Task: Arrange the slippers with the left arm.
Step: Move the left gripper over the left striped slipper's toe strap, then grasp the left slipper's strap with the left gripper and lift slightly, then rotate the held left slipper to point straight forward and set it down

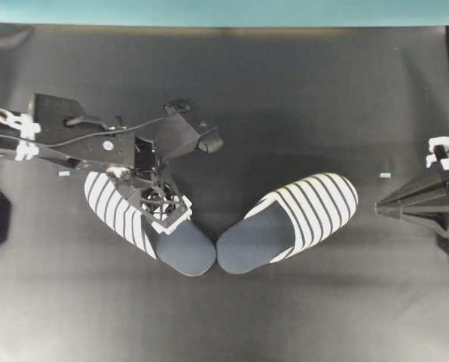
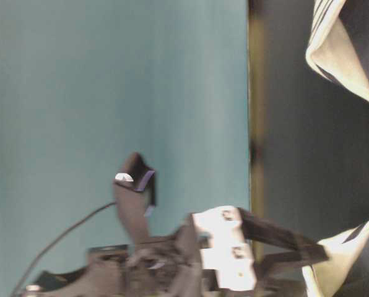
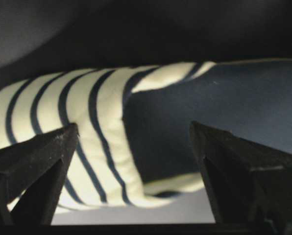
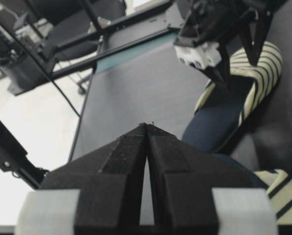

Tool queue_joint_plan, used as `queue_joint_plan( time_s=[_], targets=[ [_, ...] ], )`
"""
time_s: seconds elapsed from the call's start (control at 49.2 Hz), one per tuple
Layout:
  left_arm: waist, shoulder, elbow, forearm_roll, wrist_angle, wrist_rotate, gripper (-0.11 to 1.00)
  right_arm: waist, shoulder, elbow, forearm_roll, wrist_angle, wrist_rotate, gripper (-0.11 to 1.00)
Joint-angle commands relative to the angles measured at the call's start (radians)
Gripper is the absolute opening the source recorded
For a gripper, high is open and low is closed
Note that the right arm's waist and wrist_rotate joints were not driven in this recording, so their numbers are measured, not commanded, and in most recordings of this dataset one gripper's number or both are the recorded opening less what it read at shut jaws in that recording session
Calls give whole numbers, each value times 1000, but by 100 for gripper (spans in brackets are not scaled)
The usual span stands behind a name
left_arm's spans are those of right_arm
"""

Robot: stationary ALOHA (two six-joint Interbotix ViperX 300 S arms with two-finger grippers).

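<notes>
We see two slippers on the dark bench [image 1: 285,98], lying in a shallow V with their navy heels nearly meeting near the middle and their striped toes pointing away to either side. The left slipper [image 1: 126,215] has its toe toward the left; the right slipper [image 1: 300,219] has its toe toward the right and slightly farther back.

The left arm [image 1: 66,136] reaches in from the left edge, and its gripper [image 1: 164,200] hangs directly over the left slipper, about where the striped cover gives way to the insole. In the left wrist view the fingers [image 3: 36,166] stand wide apart, released, with the slipper's striped cover and navy insole showing in the gap between them; we cannot tell whether the tips touch the slipper. Nothing is gripped.

The right gripper [image 1: 383,205] sits at the right edge of the bench, well apart from the right slipper's toe. In its own wrist view its fingers [image 4: 116,161] are pressed together, clenched on nothing, pointing across the bench toward the left slipper [image 4: 234,93] and the other gripper above it.

Two small pale tabs lie on the bench: one [image 1: 63,173] just left of the left slipper's toe, the other [image 1: 385,175] just right of the right slipper's toe.
</notes>
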Motion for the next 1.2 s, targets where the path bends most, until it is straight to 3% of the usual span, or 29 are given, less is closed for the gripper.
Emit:
queue_joint_plan(
  time_s=[0.0, 0.203, 0.325, 0.407, 0.549, 0.63, 0.732, 0.874, 1.057, 1.179],
  targets=[
    [-2, 14, 12, 5, 0, -2, 89, 0, 3, -6, 2, -3, 0, 0],
    [-2, 23, 14, 5, 2, 0, 88, 0, 2, -6, 2, -3, -2, 0],
    [-9, 21, 12, 5, 2, 5, 79, 0, 0, -5, 2, -3, -2, 0],
    [-15, 18, 9, 5, 5, 12, 60, 0, 2, -5, 2, -3, -2, 0],
    [-26, -9, 11, 5, 14, 20, 18, 0, 2, -3, 2, -5, -2, 0],
    [-29, -25, 11, 5, 28, 46, 2, 0, 2, -2, 2, -8, 0, 0],
    [-43, -48, 2, 6, 41, 123, 1, 0, 0, -2, 2, -5, -2, 0],
    [-61, -81, -29, 12, 86, 279, 1, 0, -5, 0, 2, -3, 0, 0],
    [-67, -114, -83, 18, 161, 549, 1, 0, -12, 3, 2, -3, -2, 0],
    [-63, -117, -83, 29, 158, 680, 1, 0, -14, 5, 2, -3, -2, 0]
  ],
)
